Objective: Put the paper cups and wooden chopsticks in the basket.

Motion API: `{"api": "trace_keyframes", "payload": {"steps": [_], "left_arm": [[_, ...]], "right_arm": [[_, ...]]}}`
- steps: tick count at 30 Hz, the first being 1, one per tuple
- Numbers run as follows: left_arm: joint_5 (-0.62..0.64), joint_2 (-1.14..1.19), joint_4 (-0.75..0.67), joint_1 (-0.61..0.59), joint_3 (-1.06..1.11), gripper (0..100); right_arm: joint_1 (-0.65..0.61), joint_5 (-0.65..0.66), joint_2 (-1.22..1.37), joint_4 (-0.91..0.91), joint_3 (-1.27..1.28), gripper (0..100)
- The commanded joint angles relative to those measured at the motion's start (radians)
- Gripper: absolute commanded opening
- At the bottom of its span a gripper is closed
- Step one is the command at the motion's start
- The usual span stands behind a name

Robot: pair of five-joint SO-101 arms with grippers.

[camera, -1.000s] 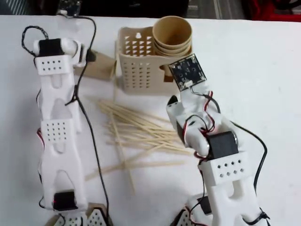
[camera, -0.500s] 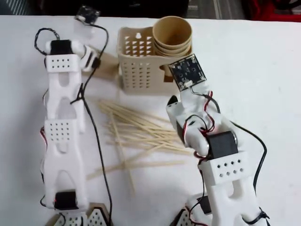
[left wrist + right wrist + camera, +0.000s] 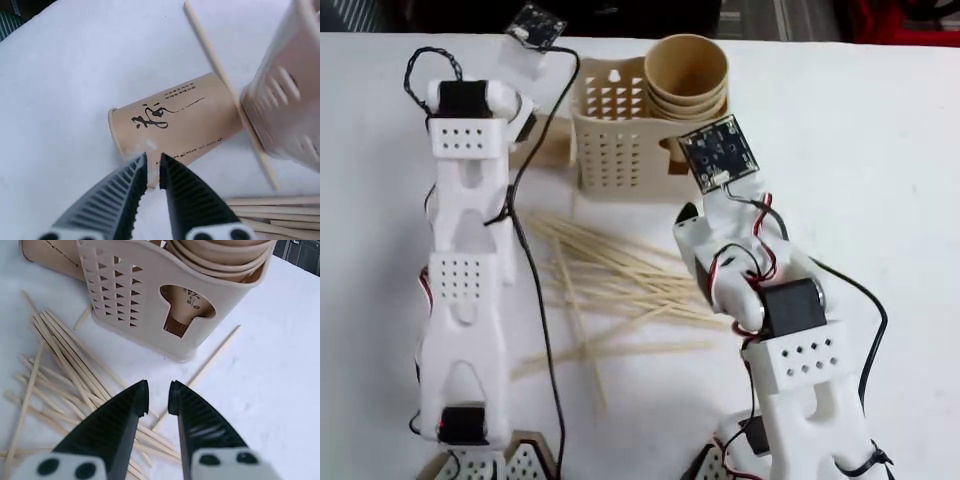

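Note:
A paper cup [image 3: 170,120] lies on its side on the white table, just left of the beige basket [image 3: 615,135]. My left gripper [image 3: 153,161] is nearly shut with its tips at the cup's side wall near the rim, and nothing is clearly held. One chopstick [image 3: 225,90] leans across the cup's base against the basket. Stacked paper cups [image 3: 686,70] stand in the basket's right end. Loose wooden chopsticks [image 3: 610,280] are scattered in front of the basket. My right gripper [image 3: 158,390] hovers nearly shut and empty above the table in front of the basket [image 3: 135,295].
My left arm [image 3: 465,250] stretches along the table's left side and my right arm [image 3: 770,310] stands at the lower right. A single chopstick [image 3: 215,355] lies apart beside the basket. The table's right side is bare white surface.
My left arm has swung to the right, bringing its wrist closer to the basket and the lying cup. The right arm has kept still.

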Motion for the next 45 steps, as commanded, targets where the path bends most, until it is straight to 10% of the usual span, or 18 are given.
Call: {"api": "trace_keyframes", "payload": {"steps": [1,14,30,45], "left_arm": [[-0.009,-0.076,0.009,0.016,-0.043,2],[0.181,-0.073,-0.011,-0.148,-0.041,34],[0.259,0.173,-0.161,-0.053,-0.043,32],[0.206,0.05,-0.08,0.016,-0.043,2]], "right_arm": [[0.001,-0.006,-0.019,-0.019,-0.006,7.7],[-0.001,-0.006,-0.019,-0.016,-0.006,7.7],[-0.002,-0.005,-0.018,-0.022,0.014,7.7],[0.001,-0.005,-0.018,-0.024,0.014,7.7]]}}
